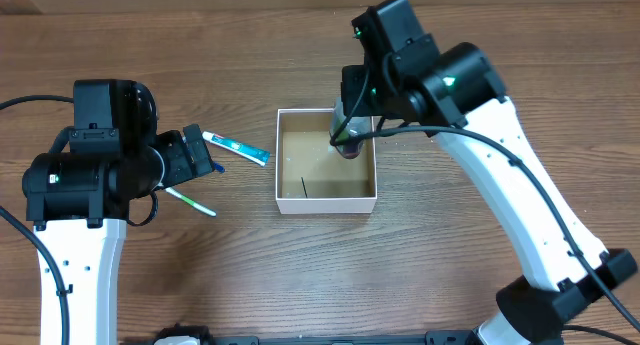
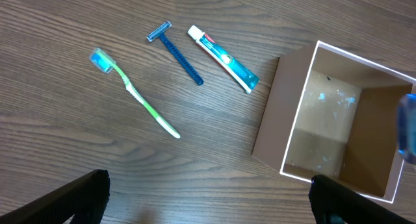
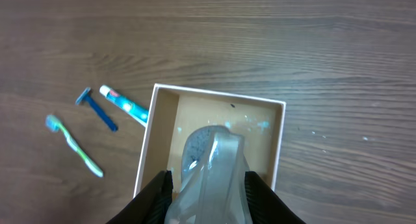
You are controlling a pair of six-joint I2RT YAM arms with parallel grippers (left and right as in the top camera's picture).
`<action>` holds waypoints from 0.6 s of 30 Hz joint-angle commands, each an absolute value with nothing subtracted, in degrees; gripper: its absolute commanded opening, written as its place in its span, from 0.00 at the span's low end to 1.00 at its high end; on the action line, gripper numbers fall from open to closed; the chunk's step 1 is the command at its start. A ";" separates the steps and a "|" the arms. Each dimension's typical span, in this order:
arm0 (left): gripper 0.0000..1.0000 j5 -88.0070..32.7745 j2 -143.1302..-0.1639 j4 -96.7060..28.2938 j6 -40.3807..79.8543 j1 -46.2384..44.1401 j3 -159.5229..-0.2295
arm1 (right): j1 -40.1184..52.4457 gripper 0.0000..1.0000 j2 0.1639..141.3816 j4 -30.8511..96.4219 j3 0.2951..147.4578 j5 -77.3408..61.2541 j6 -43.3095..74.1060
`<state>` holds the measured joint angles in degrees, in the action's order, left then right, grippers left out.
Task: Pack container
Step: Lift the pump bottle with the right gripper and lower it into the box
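- The small square shallow cardboard box (image 1: 300,190), white outside and brown inside, sits at the middle of the wooden desk (image 1: 450,285). Its open top faces up, so things can be lowered straight in.
- The right claw (image 1: 347,143) hangs over the box's 2 o'clock part, clamped on a translucent plastic item (image 3: 211,169). What the item is cannot be told. Holding it above the brown floor reads as the placing step, with release not yet made.
- Gripping it from both sides, fingers (image 3: 156,198) pointing down, keeps it clear of the white rim on the way in.
- The left claw (image 2: 208,185) waits at 9 o'clock of the box with its jaws spread apart and nothing between them. It looks down on the loose toiletries, probably ready for the next pick.
- Three pieces lie flat on the desk at 9 to 10 o'clock of the box: a green-handled toothbrush with a blue head (image 2: 133,94), a blue disposable razor (image 2: 175,53), and a small white-and-teal toothpaste tube (image 2: 224,58).
- The tube lies nearest the box wall, the toothbrush farthest. All three are apart from each other, which leaves room for a claw around each.
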<state>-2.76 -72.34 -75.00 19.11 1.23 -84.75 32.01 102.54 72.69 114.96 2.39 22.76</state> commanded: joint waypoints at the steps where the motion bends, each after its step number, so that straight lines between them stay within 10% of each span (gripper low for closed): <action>1: 1.00 -0.84 -72.64 -74.74 18.22 1.48 -86.04 | 32.29 0.04 104.01 67.64 110.00 2.92 27.11; 18: 1.00 -0.64 -72.64 -74.72 18.22 1.48 -86.04 | 32.29 0.04 106.39 51.62 93.76 6.87 28.34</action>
